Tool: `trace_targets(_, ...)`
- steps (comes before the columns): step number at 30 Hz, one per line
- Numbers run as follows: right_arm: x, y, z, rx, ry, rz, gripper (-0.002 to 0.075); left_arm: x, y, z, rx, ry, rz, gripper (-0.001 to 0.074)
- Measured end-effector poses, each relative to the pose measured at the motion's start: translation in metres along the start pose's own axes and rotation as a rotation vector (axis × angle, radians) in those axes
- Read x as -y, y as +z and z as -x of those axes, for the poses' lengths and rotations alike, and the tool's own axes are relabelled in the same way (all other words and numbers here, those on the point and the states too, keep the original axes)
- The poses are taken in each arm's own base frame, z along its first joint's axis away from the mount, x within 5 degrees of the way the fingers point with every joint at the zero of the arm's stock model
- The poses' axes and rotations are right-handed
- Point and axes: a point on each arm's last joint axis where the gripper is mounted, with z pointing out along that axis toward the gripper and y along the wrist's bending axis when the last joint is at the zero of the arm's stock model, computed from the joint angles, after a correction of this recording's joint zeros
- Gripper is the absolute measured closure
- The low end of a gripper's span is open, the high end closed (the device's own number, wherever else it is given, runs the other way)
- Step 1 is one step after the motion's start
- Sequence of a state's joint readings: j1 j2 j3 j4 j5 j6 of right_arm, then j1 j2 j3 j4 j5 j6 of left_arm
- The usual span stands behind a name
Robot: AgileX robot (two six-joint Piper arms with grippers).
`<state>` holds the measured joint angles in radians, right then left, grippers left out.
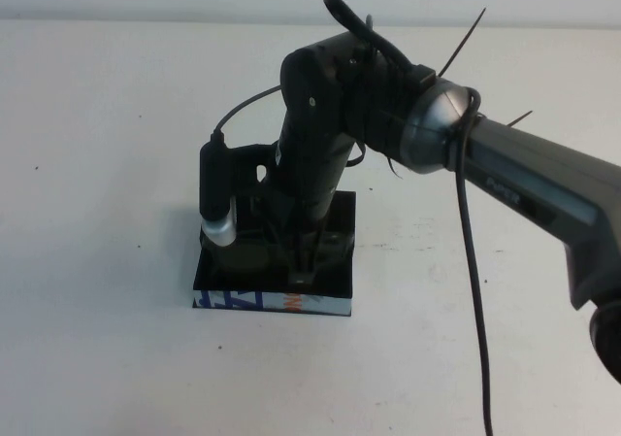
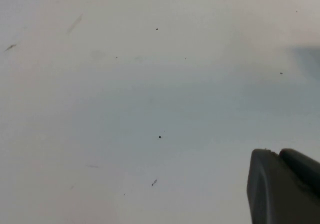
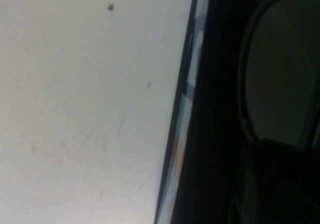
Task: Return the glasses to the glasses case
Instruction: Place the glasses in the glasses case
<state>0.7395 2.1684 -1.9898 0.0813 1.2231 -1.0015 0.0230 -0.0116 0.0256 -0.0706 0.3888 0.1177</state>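
Note:
The black glasses case (image 1: 335, 285) lies in the middle of the table, its blue, white and orange strip (image 1: 262, 301) facing me. My right gripper (image 1: 303, 259) reaches straight down over the case and hides most of its inside. In the right wrist view the strip (image 3: 186, 99) runs along the case edge, and one greyish lens of the glasses (image 3: 280, 69) shows in its dark frame over the case, held by my right gripper. My left gripper (image 2: 278, 155) is shut and empty over bare table, and is out of the high view.
The white table (image 1: 116, 116) surrounds the case on all sides. The right arm (image 1: 524, 179) and its cable (image 1: 475, 290) cross the right half of the high view. A black camera barrel with a silver tip (image 1: 215, 203) hangs at the case's left end.

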Motion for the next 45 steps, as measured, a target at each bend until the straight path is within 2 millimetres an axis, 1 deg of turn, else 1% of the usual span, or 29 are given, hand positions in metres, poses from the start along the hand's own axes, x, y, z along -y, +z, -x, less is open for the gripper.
trace_targets(6, 0.008, 0.017, 0.002, -0.007, 0.013, 0.007, 0.0663, 0.000, 0.000, 0.000, 0.000, 0.000, 0.000, 0.0738)
trace_targets(14, 0.009, 0.032, 0.001, -0.023, 0.036, 0.028, 0.0663, 0.000, 0.000, 0.000, 0.000, 0.000, 0.000, 0.0738)
trace_targets(27, 0.010, 0.042, -0.001, -0.033, 0.044, 0.046, 0.0664, 0.000, 0.000, 0.000, 0.000, 0.000, 0.000, 0.0738)
trace_targets(38, 0.010, 0.045, -0.001, -0.035, 0.044, 0.049, 0.0664, 0.000, 0.000, 0.000, 0.000, 0.000, 0.000, 0.0738)
trace_targets(40, 0.010, 0.045, -0.001, -0.035, 0.046, 0.049, 0.0654, 0.000, 0.000, 0.000, 0.000, 0.000, 0.000, 0.0738)
trace_targets(42, 0.010, 0.046, -0.001, -0.036, 0.047, 0.051, 0.0627, 0.000, 0.000, 0.000, 0.000, 0.000, 0.000, 0.0738)
trace_targets(45, 0.010, 0.046, -0.001, -0.035, 0.049, 0.052, 0.0551, 0.000, 0.000, 0.000, 0.000, 0.000, 0.000, 0.0738)
